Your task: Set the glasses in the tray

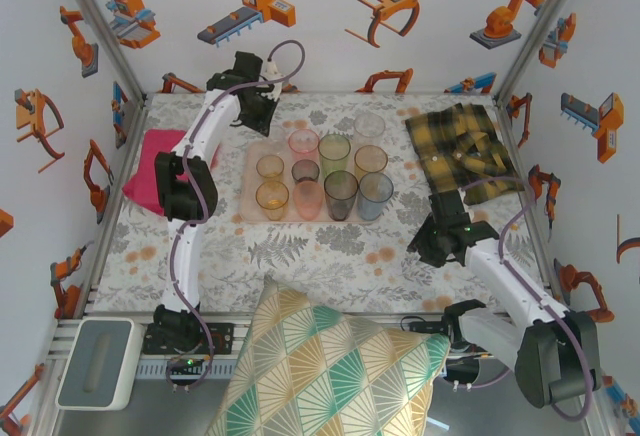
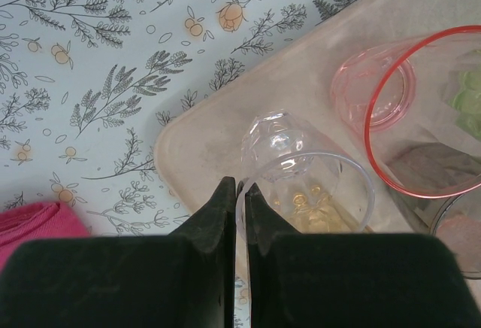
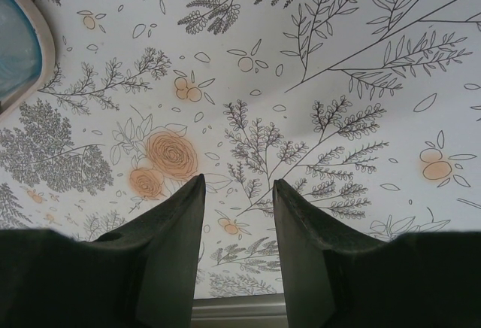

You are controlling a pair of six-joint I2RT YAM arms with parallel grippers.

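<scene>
The pale pink tray [image 1: 252, 188] lies mid-table with several tinted glasses standing in it, among them a pink one [image 1: 303, 143], a green one [image 1: 334, 151] and a blue one [image 1: 376, 195]. My left gripper [image 1: 262, 121] hangs over the tray's far left corner. In the left wrist view its fingertips [image 2: 239, 189] are shut on the rim of a clear glass [image 2: 301, 170], which sits over the tray's corner [image 2: 195, 144] beside a pink glass [image 2: 421, 110]. My right gripper [image 1: 436, 240] is open above the tablecloth to the right of the tray, nothing between its fingers [image 3: 239, 185].
A magenta cloth [image 1: 150, 166] lies left of the tray and a yellow-black plaid cloth [image 1: 465, 146] at the back right. A patterned cushion [image 1: 320, 371] leans at the near edge between the arm bases. A grey-white box [image 1: 95, 361] sits at the near left.
</scene>
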